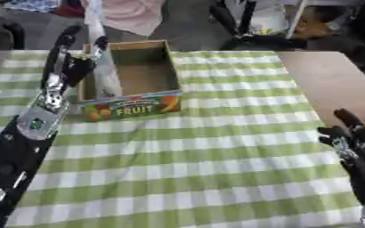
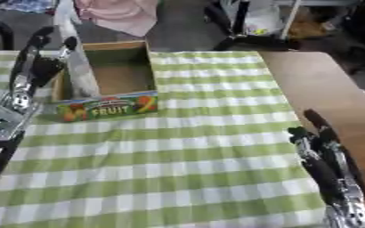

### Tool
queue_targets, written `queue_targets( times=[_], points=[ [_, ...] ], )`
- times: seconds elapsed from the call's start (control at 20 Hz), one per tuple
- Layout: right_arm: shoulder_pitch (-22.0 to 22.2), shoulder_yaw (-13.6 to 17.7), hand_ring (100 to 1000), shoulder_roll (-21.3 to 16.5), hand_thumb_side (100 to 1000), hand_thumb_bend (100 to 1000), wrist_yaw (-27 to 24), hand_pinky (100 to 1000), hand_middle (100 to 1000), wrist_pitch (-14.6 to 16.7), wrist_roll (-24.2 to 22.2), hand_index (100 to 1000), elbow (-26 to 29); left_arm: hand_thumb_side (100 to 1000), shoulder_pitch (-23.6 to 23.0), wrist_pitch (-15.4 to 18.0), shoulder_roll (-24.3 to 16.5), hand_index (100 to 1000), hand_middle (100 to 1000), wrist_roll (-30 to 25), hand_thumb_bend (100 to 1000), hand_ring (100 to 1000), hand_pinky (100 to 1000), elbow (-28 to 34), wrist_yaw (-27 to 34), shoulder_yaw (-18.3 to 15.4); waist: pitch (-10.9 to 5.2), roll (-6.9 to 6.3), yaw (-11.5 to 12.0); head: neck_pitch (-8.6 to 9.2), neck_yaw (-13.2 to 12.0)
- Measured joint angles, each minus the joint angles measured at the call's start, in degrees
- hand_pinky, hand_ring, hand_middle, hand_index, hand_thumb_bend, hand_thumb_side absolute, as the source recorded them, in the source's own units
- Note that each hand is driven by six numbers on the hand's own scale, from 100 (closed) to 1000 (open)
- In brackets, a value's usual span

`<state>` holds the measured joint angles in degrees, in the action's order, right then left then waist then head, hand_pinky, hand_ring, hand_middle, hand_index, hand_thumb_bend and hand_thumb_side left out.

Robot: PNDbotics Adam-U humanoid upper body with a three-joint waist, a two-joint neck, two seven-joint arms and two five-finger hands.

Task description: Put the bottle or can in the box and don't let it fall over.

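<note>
Left hand (image 1: 70,67) is up by the box's (image 1: 143,73) left wall, its fingers open and straight beside a tall clear bottle (image 1: 104,67) that stands just inside that wall — if the fingers brush the bottle's top while pulling away, it could tip over. Bottle looks thin, see-through and light, so it may wobble easily. Right hand (image 1: 353,147) hovers above the counter (image 1: 216,156), fingers relaxed, holding nothing.

Both eye views look down from the robot's head at the checked table (image 1: 216,147), sharing the fruit box (image 1: 131,80) just beside the left hand's (image 1: 69,67) fingers; the right eye view sits slightly rightward.
</note>
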<state>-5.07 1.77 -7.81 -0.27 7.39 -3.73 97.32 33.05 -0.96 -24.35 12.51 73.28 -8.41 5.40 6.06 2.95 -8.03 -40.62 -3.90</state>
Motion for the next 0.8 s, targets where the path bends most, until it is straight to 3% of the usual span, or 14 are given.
queue_targets(
  times=[0.25, 0.45, 0.6, 0.8],
  points=[
    [0.0, 0.4, 807, 0.0, 545, 100, 0.0, 809, 996, -0.1, 0.5, 977, 0.0, 764, -14.9, -1.7, -0.3, 940, 1000, 1.1, 411, 1000, 621, 17.0, 2.6, -2.2, 0.00, -0.58, 1.7, 0.17, 0.8],
    [-0.3, 0.5, 807, 0.0, 544, 100, 0.0, 809, 995, -0.1, 0.6, 976, 0.0, 782, -24.0, -2.0, 1.2, 933, 1000, 1.3, 385, 1000, 618, 26.2, 2.4, -4.0, 0.00, -0.82, 2.6, 0.17, 1.1],
    [-0.3, 0.5, 806, -0.1, 543, 100, 0.1, 809, 995, -0.1, 0.6, 976, 0.0, 782, -28.1, -1.8, 4.2, 932, 1000, 1.4, 371, 1000, 620, 29.3, 1.1, -5.4, -0.11, -0.77, 3.0, 0.17, 1.3],
    [-0.2, 0.5, 806, -0.1, 542, 100, 0.1, 809, 999, -0.1, 0.7, 974, 0.0, 792, -29.2, -1.6, 9.0, 930, 1000, 2.1, 356, 1000, 679, 29.7, -1.5, -7.5, -0.60, -0.56, 3.3, 0.15, 1.5]
  ],
)
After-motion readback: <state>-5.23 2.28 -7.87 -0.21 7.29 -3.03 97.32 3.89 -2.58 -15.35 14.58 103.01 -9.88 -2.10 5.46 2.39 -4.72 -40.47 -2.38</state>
